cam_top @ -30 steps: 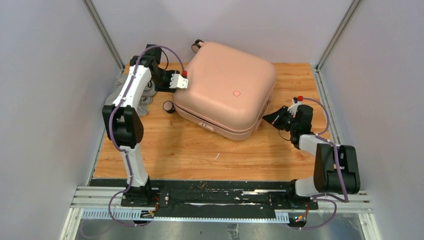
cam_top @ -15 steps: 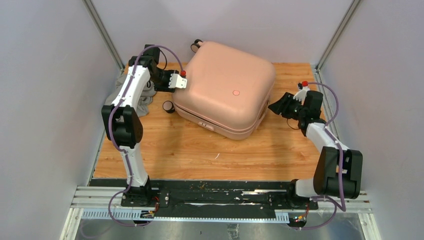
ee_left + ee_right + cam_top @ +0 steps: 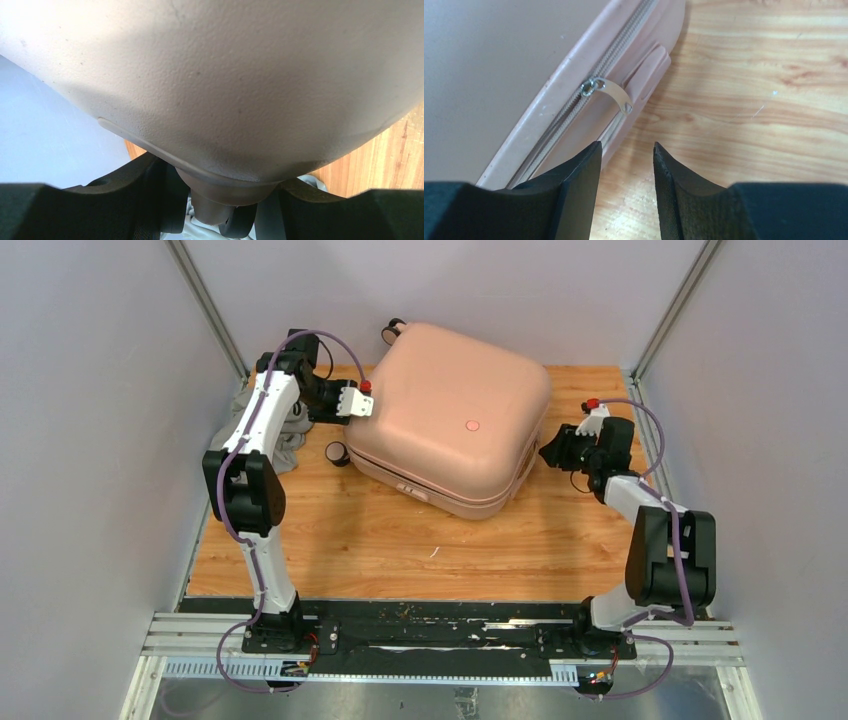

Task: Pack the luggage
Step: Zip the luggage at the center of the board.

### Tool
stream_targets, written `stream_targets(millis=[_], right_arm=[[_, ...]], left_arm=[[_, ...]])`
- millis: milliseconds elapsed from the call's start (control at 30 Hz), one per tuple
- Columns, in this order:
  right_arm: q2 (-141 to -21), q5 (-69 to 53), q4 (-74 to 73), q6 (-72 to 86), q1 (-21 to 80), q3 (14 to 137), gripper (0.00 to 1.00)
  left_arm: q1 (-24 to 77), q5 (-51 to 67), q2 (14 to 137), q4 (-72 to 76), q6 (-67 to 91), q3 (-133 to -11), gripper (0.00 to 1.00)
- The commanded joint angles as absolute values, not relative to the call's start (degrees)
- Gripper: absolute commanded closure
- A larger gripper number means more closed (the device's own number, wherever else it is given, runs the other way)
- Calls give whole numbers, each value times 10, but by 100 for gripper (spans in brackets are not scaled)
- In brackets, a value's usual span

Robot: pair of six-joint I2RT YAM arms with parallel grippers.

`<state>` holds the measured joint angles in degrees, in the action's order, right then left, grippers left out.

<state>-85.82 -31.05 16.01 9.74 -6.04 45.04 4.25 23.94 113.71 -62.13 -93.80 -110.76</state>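
The luggage [image 3: 450, 420], a pale pink hard-shell suitcase, lies shut and flat at the back of the wooden table [image 3: 400, 540]. My left gripper [image 3: 358, 408] is at its left corner. In the left wrist view the shell [image 3: 240, 75] fills the frame, and my left gripper [image 3: 222, 172] is shut on the pink wheel mount, a black wheel [image 3: 240, 225] just below. My right gripper [image 3: 553, 449] hovers by the suitcase's right side. It stands open [image 3: 626, 145] with nothing between its fingers. The metal zipper pull [image 3: 610, 93] lies just ahead of them on the closed zipper.
A grey cloth [image 3: 282, 430] lies bunched at the table's left edge behind my left arm. Black wheels stick out at the suitcase's near left [image 3: 338, 453] and far corner [image 3: 397, 330]. Grey walls close in both sides and the back.
My right gripper has opened from shut and moved away from me along the suitcase's right side, closer to it. The left arm and the suitcase have not moved.
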Motion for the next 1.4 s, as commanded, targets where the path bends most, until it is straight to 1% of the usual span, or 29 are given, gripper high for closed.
stream_targets(millis=[0, 200, 500, 767, 1033, 1100, 1367], right_arm=[[-871, -259, 244, 48, -30, 436, 54], [-914, -235, 259, 29, -9, 460, 55], [-929, -187, 280, -21, 35, 476, 55], [-933, -121, 315, -55, 51, 475, 55], [-932, -134, 383, -46, 51, 461, 56], [-927, -137, 415, -39, 51, 450, 57], [-938, -155, 493, -13, 51, 444, 71]], left_arm=[[34, 260, 1106, -580, -884, -1116, 100], [35, 263, 1107, -580, -884, -1116, 100], [35, 259, 1106, -580, -889, -1116, 100], [35, 260, 1107, -580, -891, -1115, 100], [36, 256, 1107, -580, -895, -1113, 100], [36, 254, 1107, -580, -897, -1111, 100], [36, 252, 1108, -580, -899, -1107, 100]])
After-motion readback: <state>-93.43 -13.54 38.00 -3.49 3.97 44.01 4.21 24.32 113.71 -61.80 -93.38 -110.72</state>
